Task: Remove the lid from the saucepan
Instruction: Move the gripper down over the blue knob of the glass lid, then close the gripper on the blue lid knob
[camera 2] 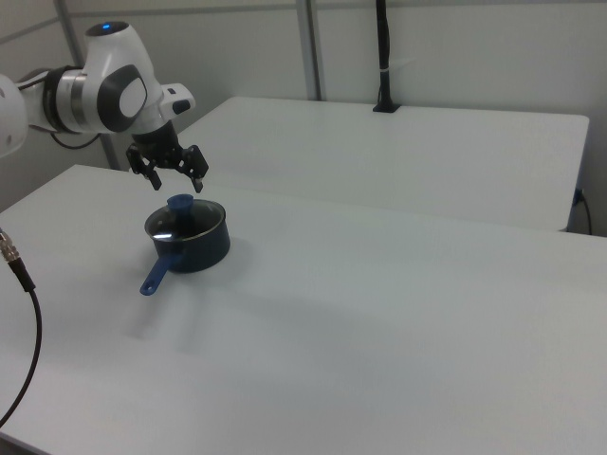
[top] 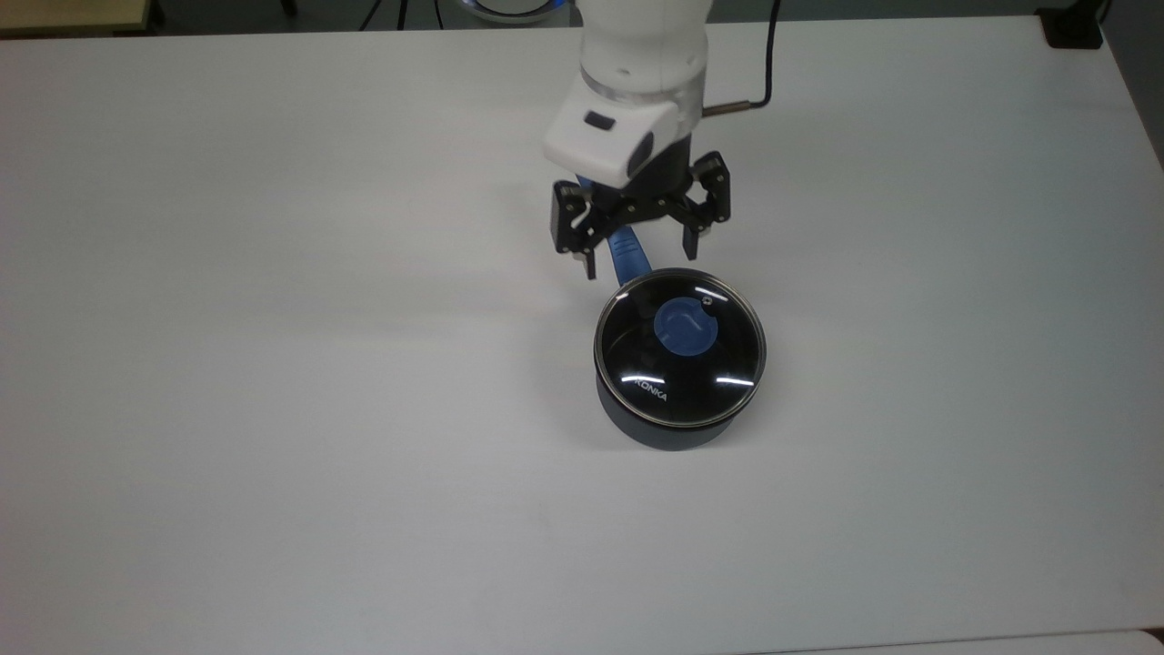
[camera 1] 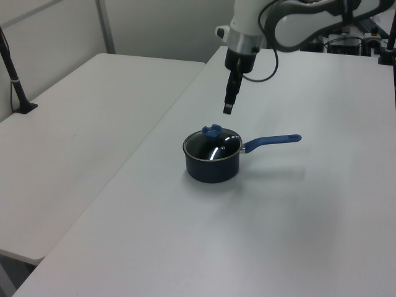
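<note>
White table (top: 273,409) under everything, second white table (camera 1: 80,124) butted against it along the left view's left. White Panda arm (top: 641,55) reaching in from the top view's upper edge, black cable (top: 768,64) trailing off the wrist. Saucepan (top: 668,428) upright on the table, slightly toward the top view's right of centre, well apart from every edge; blue handle (camera 1: 272,140) pointing toward the left view's right, and in the top view running up under the gripper body. Lid (top: 680,347) seated flat on the saucepan rim, glass showing dark pot interior, white KONKA lettering toward the top view's lower left, blue knob (top: 686,328) at centre. Gripper (top: 639,253) in the air, pointing down, jaws spread wide, nothing between them. In the top view, fingertips either side of the handle root, just beyond the lid's far rim. In the left view, fingertip (camera 1: 227,109) clearly above the knob and apart from it, offset toward the left view's right. In the right view, gripper (camera 2: 174,182) hanging just above the knob, no contact visible.
</note>
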`<action>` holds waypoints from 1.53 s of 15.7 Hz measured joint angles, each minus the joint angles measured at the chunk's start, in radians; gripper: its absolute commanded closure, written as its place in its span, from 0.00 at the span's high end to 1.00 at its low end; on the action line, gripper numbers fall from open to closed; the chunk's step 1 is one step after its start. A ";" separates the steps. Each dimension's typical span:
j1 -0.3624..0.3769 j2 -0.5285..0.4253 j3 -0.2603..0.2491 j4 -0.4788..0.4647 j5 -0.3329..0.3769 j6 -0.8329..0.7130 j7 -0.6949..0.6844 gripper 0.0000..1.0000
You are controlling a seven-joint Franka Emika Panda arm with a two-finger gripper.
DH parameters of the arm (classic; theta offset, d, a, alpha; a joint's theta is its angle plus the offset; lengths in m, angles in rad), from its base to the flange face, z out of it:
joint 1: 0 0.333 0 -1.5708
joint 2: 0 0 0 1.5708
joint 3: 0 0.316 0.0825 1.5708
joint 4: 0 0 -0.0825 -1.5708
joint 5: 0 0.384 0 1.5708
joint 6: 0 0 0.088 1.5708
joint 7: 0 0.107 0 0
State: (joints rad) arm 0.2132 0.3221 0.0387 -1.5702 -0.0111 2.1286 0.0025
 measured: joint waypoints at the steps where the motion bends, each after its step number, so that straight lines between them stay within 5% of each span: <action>1: 0.006 0.014 0.005 0.000 0.000 0.034 0.000 1.00; 8: 0.045 0.094 0.015 0.009 -0.002 0.171 0.000 0.98; 12: 0.042 0.114 0.015 0.015 -0.007 0.174 0.000 0.84; 18: 0.040 0.146 0.014 0.016 -0.018 0.232 0.000 0.83; 21: 0.040 0.161 0.014 0.017 -0.018 0.257 -0.001 0.61; 24: 0.039 0.163 0.013 0.020 -0.018 0.258 0.000 0.53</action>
State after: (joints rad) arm 0.2526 0.4853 0.0517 -1.5504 -0.0289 2.3864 0.0027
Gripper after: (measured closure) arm 0.370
